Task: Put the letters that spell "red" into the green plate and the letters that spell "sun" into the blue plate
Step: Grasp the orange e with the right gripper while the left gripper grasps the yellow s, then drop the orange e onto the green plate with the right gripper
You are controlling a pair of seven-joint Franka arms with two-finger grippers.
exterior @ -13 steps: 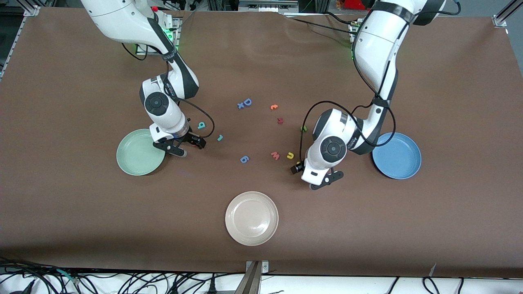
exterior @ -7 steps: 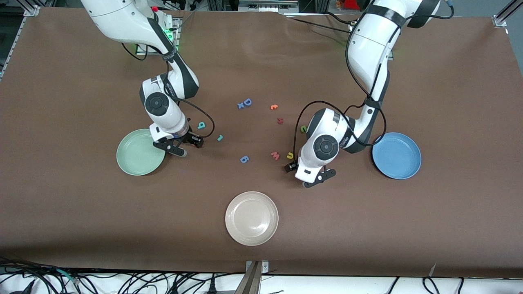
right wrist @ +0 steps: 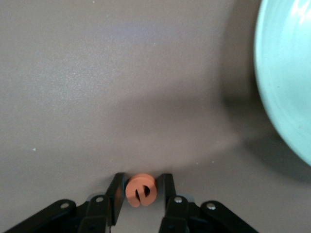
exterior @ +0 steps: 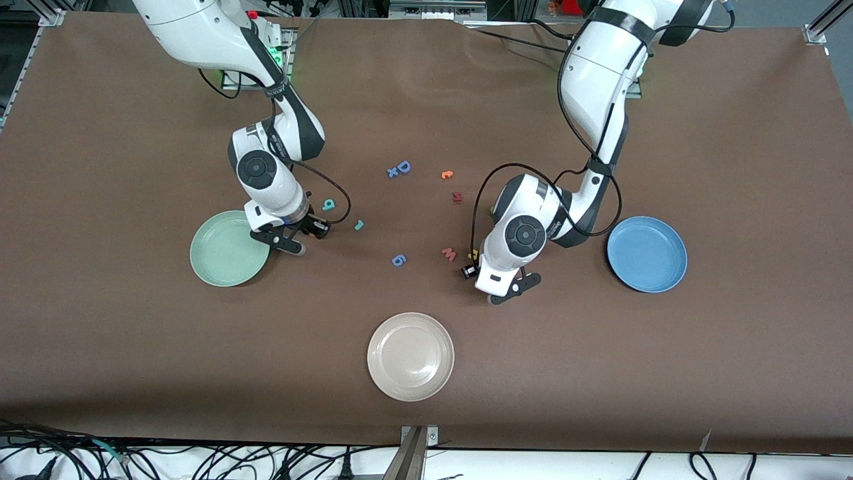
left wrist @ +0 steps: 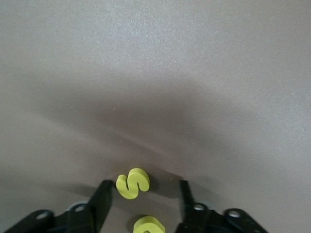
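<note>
the right gripper (exterior: 296, 241) was down at the bench (exterior: 600, 373), just beside the rim of the green plate (exterior: 200, 267) on the side toward the middle of the bench. in the right wrist view its fingers (right wrist: 116, 191) were part open around the orange "e" (right wrist: 141, 190), one finger on each side of it. the "e" was not in the plate.

the teal "d" (exterior: 328, 205) and the teal "r" (exterior: 358, 225) lay on the bench near this gripper, toward the middle, and the "r" was nearer to the front camera than the "d".

the left gripper (exterior: 503, 290) was low over the bench between the loose letters and the blue plate (exterior: 673, 280), well apart from that plate. in the left wrist view its fingers (left wrist: 108, 194) were apart, with the yellow "s" (left wrist: 132, 183) lying between them. the "s" was close to one finger and had a clear gap to the other. nothing was gripped there.

the yellow "u" (exterior: 474, 254) lay just beside the left arm's wrist, next to the pink "w" (exterior: 449, 254). i could not make out the green "n" clearly.

both the green plate and the blue plate held no letters.

a blue "6" (exterior: 398, 260), a blue "D" (exterior: 402, 167), another orange letter (exterior: 447, 175) and a dark red letter (exterior: 457, 197) lay in the middle of the bench. a beige plate (exterior: 410, 393) stood nearest to the front camera.
</note>
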